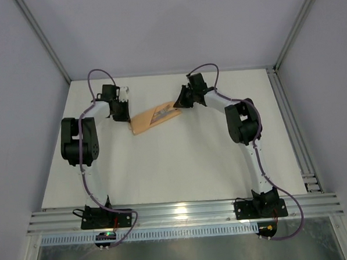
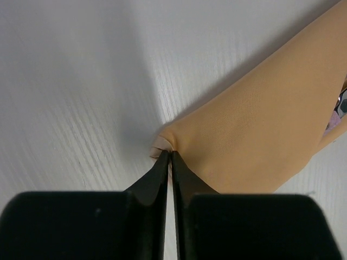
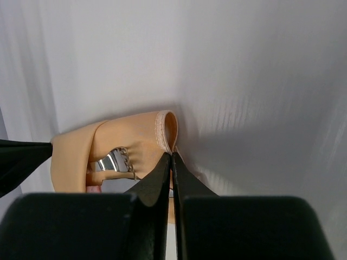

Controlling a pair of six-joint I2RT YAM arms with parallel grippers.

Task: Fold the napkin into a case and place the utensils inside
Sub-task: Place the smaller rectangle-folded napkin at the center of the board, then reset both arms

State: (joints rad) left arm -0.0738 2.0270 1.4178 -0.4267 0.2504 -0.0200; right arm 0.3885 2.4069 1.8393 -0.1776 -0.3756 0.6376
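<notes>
The narrow peach-orange cloth case (image 1: pixel 145 123) is lying by the table's (image 1: pixel 193 164) far edge, its long axis slanting from near-left to far-right between both arms. The left claw (image 2: pixel 169 154) is pinching its far-left corner; the right claw (image 3: pixel 172 157) is clamping the far-right hem, where pale utensils (image 1: pixel 162 112) are showing.

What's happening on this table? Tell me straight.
Two robot arms are working on a folded peach-orange cloth napkin lying towards the far side of the white table. The left gripper is shut on one corner of it. The right gripper is pinched shut on the hemmed edge at the opposite end. A shiny utensil shows inside the fold near the right gripper, so the cloth looks like a narrow case with cutlery in it.
</notes>
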